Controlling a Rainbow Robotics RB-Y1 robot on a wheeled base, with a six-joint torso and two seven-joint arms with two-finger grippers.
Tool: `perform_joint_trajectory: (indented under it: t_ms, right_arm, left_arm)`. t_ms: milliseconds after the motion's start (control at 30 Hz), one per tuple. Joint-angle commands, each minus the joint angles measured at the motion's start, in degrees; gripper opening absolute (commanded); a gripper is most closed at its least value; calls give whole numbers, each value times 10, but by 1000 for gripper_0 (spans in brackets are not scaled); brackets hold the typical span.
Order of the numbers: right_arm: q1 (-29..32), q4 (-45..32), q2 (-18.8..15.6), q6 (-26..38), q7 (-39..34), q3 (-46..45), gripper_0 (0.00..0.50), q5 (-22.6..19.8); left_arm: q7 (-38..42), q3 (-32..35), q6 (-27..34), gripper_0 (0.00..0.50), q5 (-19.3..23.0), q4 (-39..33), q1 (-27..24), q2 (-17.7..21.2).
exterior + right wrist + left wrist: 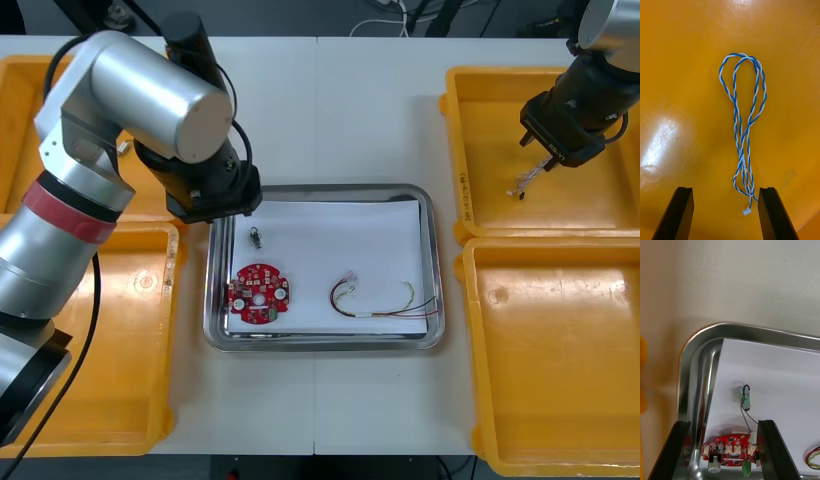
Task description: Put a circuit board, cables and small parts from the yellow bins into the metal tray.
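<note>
The metal tray, white inside, holds a round red circuit board, a small metal part and a red and yellow cable. My left gripper hovers open over the tray's far left corner. Its wrist view has the small metal part and the circuit board between its fingers, inside the tray rim. My right gripper hangs open over the far right yellow bin. A twisted blue and white cable lies on the bin floor, its connector end between the right fingers.
The near right bin and near left bin show bare floors. The far left bin is mostly hidden by my left arm. Bare table lies beyond the tray and in front of it.
</note>
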Motion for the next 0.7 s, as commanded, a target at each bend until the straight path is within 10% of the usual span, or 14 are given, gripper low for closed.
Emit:
perform_joint_trajectory:
  t_ms: [33,700]
  right_arm:
    - [-23,-7,2,-16,21,-5,500,8]
    - [11,-7,-5,-42,36,-3,500,5]
  left_arm:
    - [-103,60,43,500,19,-39,-27,11]
    - [-236,180,63,500,60,-44,-23,104]
